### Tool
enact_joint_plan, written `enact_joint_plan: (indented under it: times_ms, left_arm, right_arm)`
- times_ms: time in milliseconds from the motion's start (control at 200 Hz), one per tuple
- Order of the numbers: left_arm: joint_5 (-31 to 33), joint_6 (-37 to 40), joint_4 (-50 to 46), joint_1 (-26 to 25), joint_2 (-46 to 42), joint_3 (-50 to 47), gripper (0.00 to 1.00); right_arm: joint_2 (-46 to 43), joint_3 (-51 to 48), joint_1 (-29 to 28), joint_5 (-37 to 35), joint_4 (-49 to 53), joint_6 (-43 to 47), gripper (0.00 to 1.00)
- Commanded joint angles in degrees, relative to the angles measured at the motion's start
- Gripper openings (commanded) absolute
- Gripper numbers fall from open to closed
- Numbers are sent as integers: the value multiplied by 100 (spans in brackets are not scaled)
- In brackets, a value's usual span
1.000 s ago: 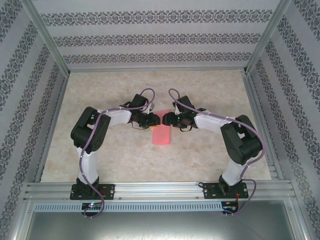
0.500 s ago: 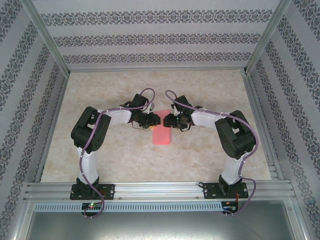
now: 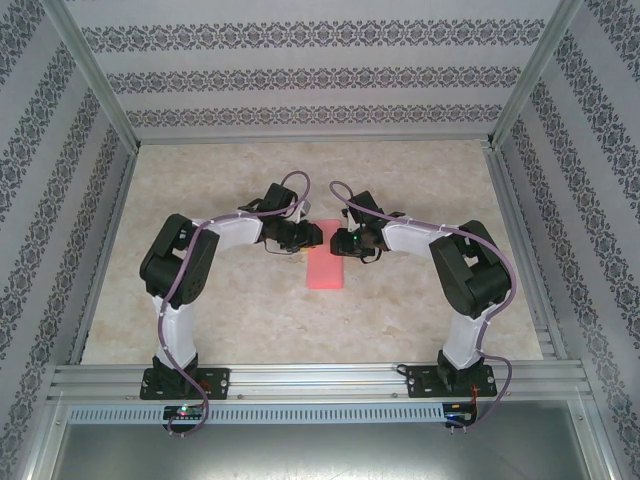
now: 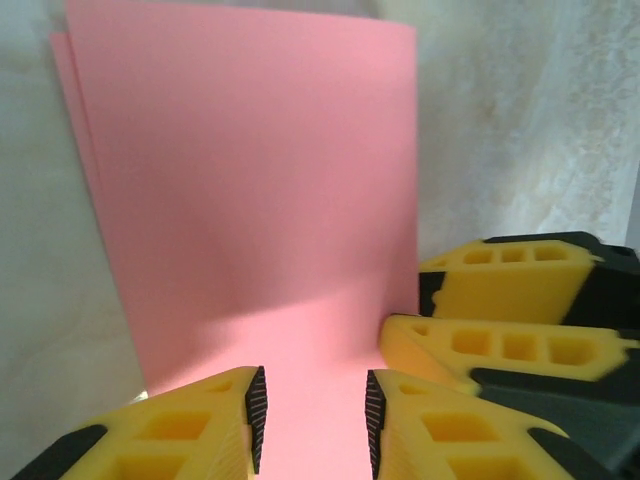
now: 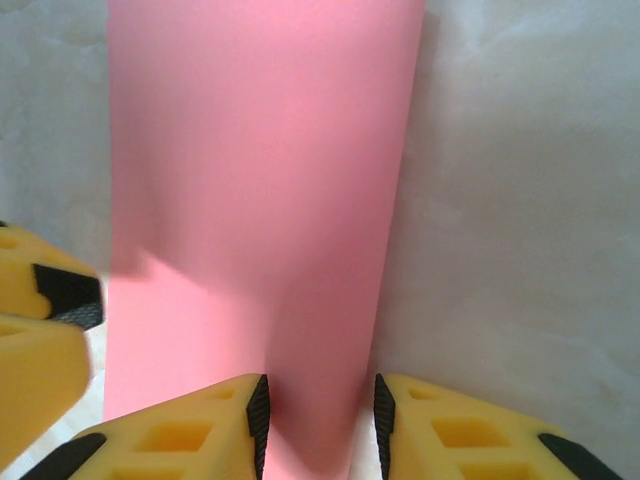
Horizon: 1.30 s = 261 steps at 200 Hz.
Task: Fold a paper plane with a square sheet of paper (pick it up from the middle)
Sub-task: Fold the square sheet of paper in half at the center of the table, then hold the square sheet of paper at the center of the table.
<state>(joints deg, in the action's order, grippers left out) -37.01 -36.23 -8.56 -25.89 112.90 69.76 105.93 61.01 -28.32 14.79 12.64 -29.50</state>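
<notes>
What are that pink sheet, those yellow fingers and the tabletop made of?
Pink sheet: thin matte paper, apparently; it lies flat with crisp edges, and a second layer peeks out along one side. Yellow fingers: likely moulded or printed plastic, with hollow pockets and ribbed black pads. Tabletop: marbled beige, possibly laminate or stone.

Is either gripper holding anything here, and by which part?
Nothing looks held: the paper lies flat, with the left gripper and right gripper over its far end, jaws apart.

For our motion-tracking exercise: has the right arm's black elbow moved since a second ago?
Yes: the black elbow has shifted left, away from the right aluminium frame rail.
</notes>
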Motion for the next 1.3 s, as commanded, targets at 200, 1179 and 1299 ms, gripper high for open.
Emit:
enact_joint_plan:
  times_ms: [200,1179,1299]
  left_arm:
    - [334,419,-787,-48,-481,230,35]
    - [457,479,-948,172,-726,95,35]
    - [453,478,-961,205,-768,73,35]
  right_arm:
    - [-29,-54,72,-64,213,330,33]
    - [118,180,-84,-247,469,453,35]
    - [173,226,-117,-293,484,415,35]
